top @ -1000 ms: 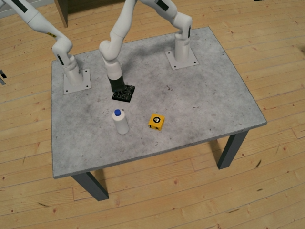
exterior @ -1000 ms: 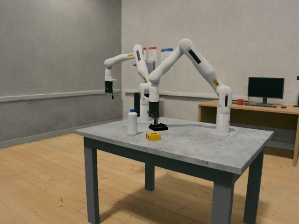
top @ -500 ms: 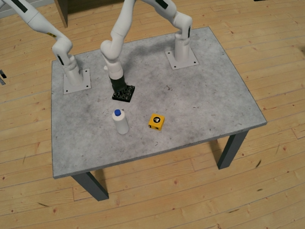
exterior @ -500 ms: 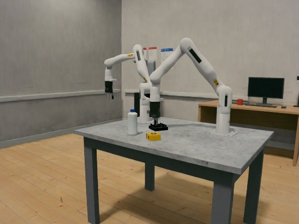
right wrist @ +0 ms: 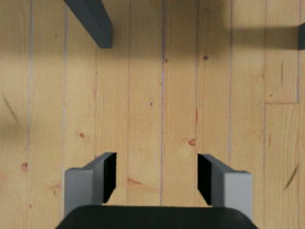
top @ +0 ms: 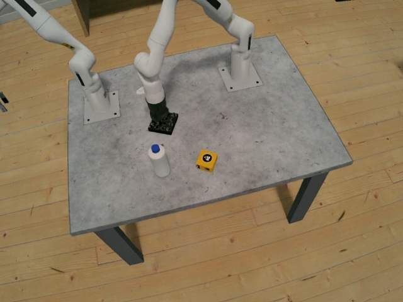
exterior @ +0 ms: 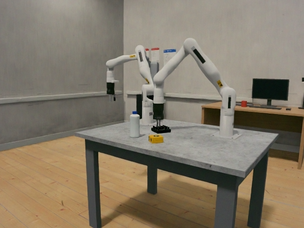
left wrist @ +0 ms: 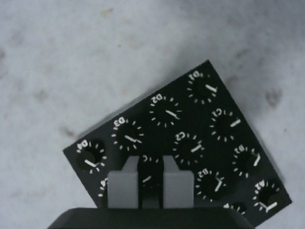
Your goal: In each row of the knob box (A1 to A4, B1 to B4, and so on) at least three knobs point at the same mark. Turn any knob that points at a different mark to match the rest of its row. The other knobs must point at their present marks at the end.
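Tabletop beneath black knob box [top: 169,131] [exterior: 167,133] [left wrist: 152,114].

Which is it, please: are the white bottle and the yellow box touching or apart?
Apart; the top view shows grey tabletop between the white bottle and yellow box.

The table [top: 254,136] [exterior: 196,152] is seen from high above its near edge in the top view, steeply downward, its whole surface tilted across the frame; in the exterior view it is seen from farther out and lower, across the room, with the wall [exterior: 208,29] filling the upper frame; the bottle [top: 160,162] [exterior: 134,125] and yellow box [top: 206,160] [exterior: 156,138] are shared by both; by the left wrist view the knob box [top: 171,128] [exterior: 167,129] [left wrist: 157,129] is shown from close above, cut off at the bottom; by the right wrist view the floor [top: 227,260] [exterior: 49,184] [right wrist: 152,105] is faced from well above, a table leg [right wrist: 95,24] at upper left
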Tool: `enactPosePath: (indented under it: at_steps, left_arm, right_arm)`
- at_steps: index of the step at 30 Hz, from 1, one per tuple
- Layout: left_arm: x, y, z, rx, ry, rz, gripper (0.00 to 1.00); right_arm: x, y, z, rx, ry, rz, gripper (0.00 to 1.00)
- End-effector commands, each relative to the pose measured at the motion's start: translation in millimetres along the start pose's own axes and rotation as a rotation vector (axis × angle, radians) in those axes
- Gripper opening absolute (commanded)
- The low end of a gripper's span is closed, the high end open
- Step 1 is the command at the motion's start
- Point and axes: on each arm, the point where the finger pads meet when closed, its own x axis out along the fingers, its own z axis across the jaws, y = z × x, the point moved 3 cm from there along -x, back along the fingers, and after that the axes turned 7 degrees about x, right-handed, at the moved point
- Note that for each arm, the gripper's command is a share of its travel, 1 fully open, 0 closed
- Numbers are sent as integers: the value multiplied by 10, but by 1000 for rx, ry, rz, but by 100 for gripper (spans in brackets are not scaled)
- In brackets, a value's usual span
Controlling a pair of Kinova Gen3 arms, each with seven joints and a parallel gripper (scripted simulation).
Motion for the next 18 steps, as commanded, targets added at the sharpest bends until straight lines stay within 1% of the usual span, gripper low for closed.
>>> enactPosePath:
  at_steps: [1,10,12,18]
  left_arm:
    - [-8,0,-5,-63,2,-2,30]
    - [-8,0,-5,-242,2,-1,30]
    - [-8,0,-5,-242,2,-1,30]
    - [-8,0,-5,-344,2,-1,30]
  right_arm:
    - [-8,-4,2,0,0,-2,100]
    - [-8,-4,2,0,0,-2,100]
    - [-8,-4,2,0,0,-2,100]
    - [-8,-4,2,0,0,-2,100]
